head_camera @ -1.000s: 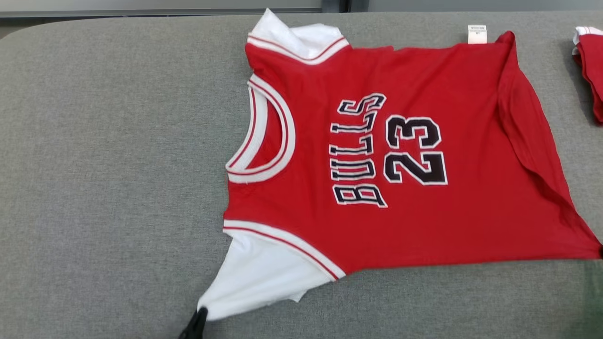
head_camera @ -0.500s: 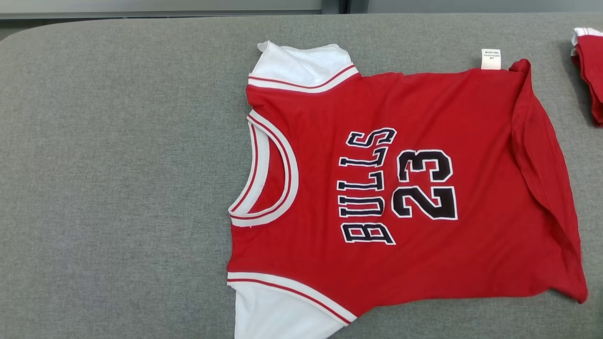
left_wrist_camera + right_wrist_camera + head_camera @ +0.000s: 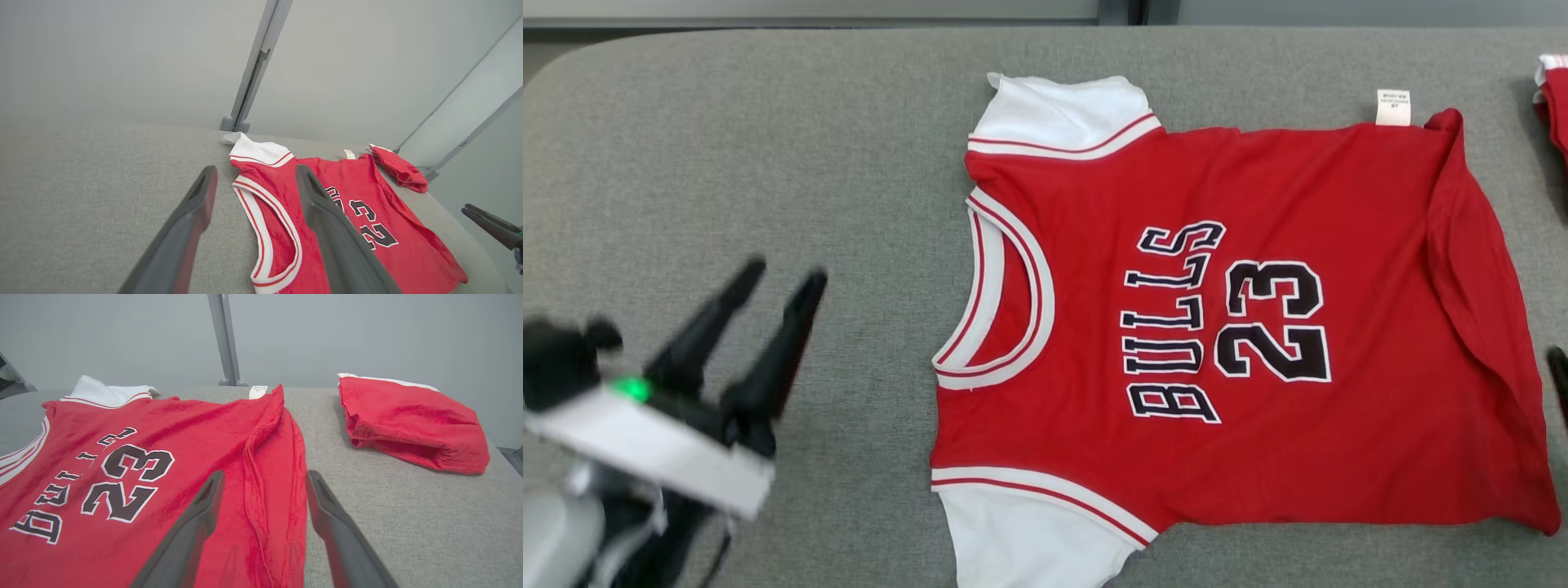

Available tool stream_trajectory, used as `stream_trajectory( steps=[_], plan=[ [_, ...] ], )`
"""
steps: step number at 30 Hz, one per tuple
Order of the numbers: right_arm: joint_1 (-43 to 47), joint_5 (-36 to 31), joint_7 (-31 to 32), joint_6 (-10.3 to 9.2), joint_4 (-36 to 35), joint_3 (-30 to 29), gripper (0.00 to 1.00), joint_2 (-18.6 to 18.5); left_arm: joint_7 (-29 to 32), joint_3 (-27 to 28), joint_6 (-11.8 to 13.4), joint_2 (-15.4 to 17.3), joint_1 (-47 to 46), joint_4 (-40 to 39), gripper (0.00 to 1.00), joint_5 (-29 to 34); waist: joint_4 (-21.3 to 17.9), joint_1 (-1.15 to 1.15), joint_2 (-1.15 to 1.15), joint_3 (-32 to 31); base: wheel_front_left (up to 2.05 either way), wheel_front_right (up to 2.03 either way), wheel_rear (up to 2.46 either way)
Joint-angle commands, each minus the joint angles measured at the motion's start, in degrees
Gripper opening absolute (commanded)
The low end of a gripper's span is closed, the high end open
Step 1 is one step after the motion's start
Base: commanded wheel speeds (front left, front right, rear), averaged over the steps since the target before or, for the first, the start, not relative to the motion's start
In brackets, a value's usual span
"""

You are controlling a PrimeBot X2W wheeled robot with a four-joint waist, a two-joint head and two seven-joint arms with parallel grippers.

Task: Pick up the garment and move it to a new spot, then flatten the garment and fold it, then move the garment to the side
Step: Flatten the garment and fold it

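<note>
Left gripper (image 3: 778,278): lower left of head view, blurred. Two dark fingers spread wide, nothing between them. It hangs over the bare grey table (image 3: 727,147), apart from the garment. In the left wrist view the same fingers rise from the bottom edge, well separated. The one at frame left is over bare table; the one at frame right crosses in front of the red chest panel.

Right gripper (image 3: 265,475): fingers wide apart, empty. In the right wrist view the garment's hem runs up the frame between the two fingers as a rumpled, doubled-over ridge. Cannot tell whether the tips touch the cloth. In the head view a dark sliver of one finger shows at the right edge, just beside the hem.

Jersey (image 3: 1372,245): red with white sleeves, "BULLS 23" in black with white outline. It lies face up and mostly flat, centre to right of the head view. The neck opening points to frame left, toward the left gripper, and the hem to frame right. One sleeve is at frame top; the other runs off the bottom edge. A white label (image 3: 1393,106) sticks out at the upper edge near the hem corner.

Second red garment (image 3: 412,420): a folded bundle with white trim, upper right of the right wrist view. It is apart from the jersey, with a strip of grey table between.
</note>
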Motion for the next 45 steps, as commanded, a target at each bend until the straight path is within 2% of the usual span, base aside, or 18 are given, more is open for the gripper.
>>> stream_trajectory(
  steps=[1,5,9,16,22,27,33,39,40,41,42,43,45],
  plan=[
    [-2.5,-1.1,1.1,-0.11,-0.9,1.2,1.00,0.9,2.6,-0.1,-0.6,-0.2,-6.1,1.8,1.00,-0.7,-0.5,0.00,0.00,1.5,0.00,0.00,0.00],
    [-8.5,-2.5,2.7,-0.11,-2.0,4.8,1.00,2.7,11.6,-1.7,-2.2,-1.5,-22.4,9.8,1.00,-3.3,-3.0,0.00,0.00,5.3,0.00,0.00,0.00],
    [-14.1,-3.1,2.5,-0.11,-1.6,8.6,1.00,3.6,19.6,-3.6,-2.7,-2.1,-37.6,19.5,1.00,-2.9,-6.8,0.00,0.00,9.7,0.00,0.00,0.00],
    [-20.2,-2.3,-0.6,-0.12,1.5,13.4,1.00,5.4,26.4,-6.8,-3.2,-4.3,-55.2,35.3,1.00,0.6,-13.5,0.00,0.00,16.2,0.00,0.00,0.00],
    [-22.7,-1.3,-3.9,-0.11,4.6,16.6,1.00,6.7,29.8,-9.5,-3.7,-4.6,-62.8,44.1,1.00,3.6,-18.0,0.00,0.00,19.8,0.00,0.00,0.00],
    [-24.9,-0.1,-6.6,-0.12,7.3,20.1,1.00,7.9,33.4,-12.6,-3.7,-2.2,-66.1,49.6,1.00,7.4,-21.0,0.00,0.00,21.3,0.00,0.00,0.00],
    [-26.1,1.0,-8.6,-0.12,9.6,21.7,1.00,7.6,37.9,-15.4,-4.6,-0.5,-67.6,52.3,1.00,9.5,-21.8,0.00,0.00,21.5,0.00,0.00,0.00],
    [-26.7,1.8,-10.0,-0.12,11.3,22.1,1.00,6.6,41.2,-15.5,-5.2,0.1,-66.4,51.6,1.00,7.6,-21.5,0.00,0.00,20.9,0.00,0.00,0.00],
    [-26.7,1.8,-10.1,-0.12,11.3,22.0,1.00,6.5,41.5,-15.6,-5.4,0.1,-66.1,51.2,0.81,7.3,-21.4,0.00,0.00,20.8,0.00,0.00,0.00],
    [-26.7,1.8,-10.4,-0.12,11.4,21.9,1.00,6.3,42.1,-15.6,-5.4,-0.1,-65.8,50.8,0.50,6.7,-21.2,0.00,0.00,20.7,0.00,0.00,0.00],
    [-26.7,1.8,-10.4,-0.12,11.4,21.7,1.00,6.2,42.6,-15.6,-5.6,-0.3,-65.4,50.3,0.29,6.2,-21.0,0.00,0.00,20.6,0.00,0.00,0.00],
    [-26.7,1.9,-10.6,-0.12,11.3,21.6,1.00,6.1,43.1,-15.7,-5.9,-0.4,-65.0,49.8,0.04,5.7,-20.8,0.00,0.00,20.6,0.00,0.00,0.00],
    [-26.8,1.7,-10.6,-0.12,11.3,21.5,1.00,5.8,43.7,-15.9,-6.2,-0.6,-64.3,48.6,0.00,5.0,-20.5,0.00,0.00,20.5,0.00,0.00,0.00]
  ],
)
